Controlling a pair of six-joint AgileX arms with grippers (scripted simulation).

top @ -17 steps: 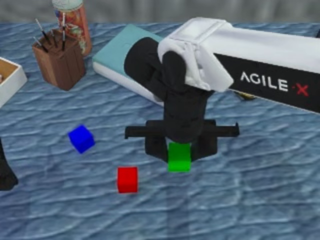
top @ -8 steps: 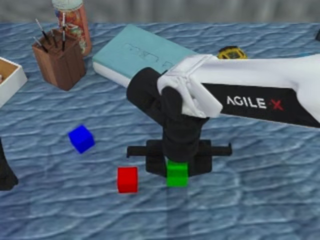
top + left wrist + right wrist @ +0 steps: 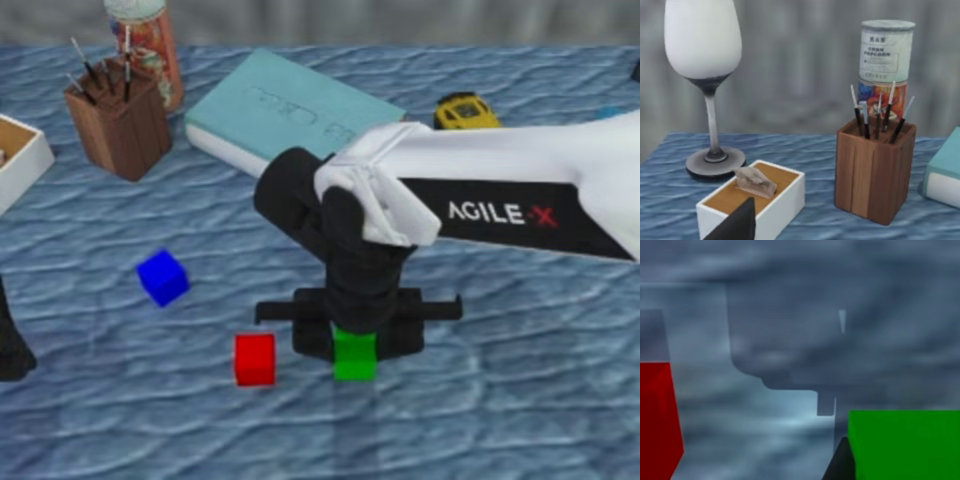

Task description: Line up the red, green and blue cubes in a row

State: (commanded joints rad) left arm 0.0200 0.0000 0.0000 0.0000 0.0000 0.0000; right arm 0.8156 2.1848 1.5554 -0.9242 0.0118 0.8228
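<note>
Gripping the small bright green solid cube (image 3: 354, 362) in the right gripper (image 3: 354, 346), jaws closed on two opposite side faces, low over the rippled blue table (image 3: 520, 400) near the front middle. Sitting just to the right of the small bright red solid cube (image 3: 254, 359), apart from it by a narrow gap and roughly level with it in the top view. Not telling from these views whether the green one is already touching the surface or hanging just above it.

Judging the handling: looking light, rigid and smooth-sided, so probably prone to slipping or twisting if pinched off-centre. Taking hold squarely across two parallel faces, around mid-height, seeming the safest grip; nothing fragile about it, going by its plain solid look.

Looking at the three: equal in size, plain single colours, sharp edges, no markings. Lying well to the left and farther back, the small deep blue solid cube (image 3: 162, 277), turned slightly askew against the other two and out of line with them. Appearing in the right wrist view as well, red at one edge and green close by the camera beside a dark finger.

Leaving the blue one to be brought into the row, by this reading.

Resting parked at the table's left edge, the left arm (image 3: 10, 350), facing the brown wooden pen holder (image 3: 118, 125).
</note>
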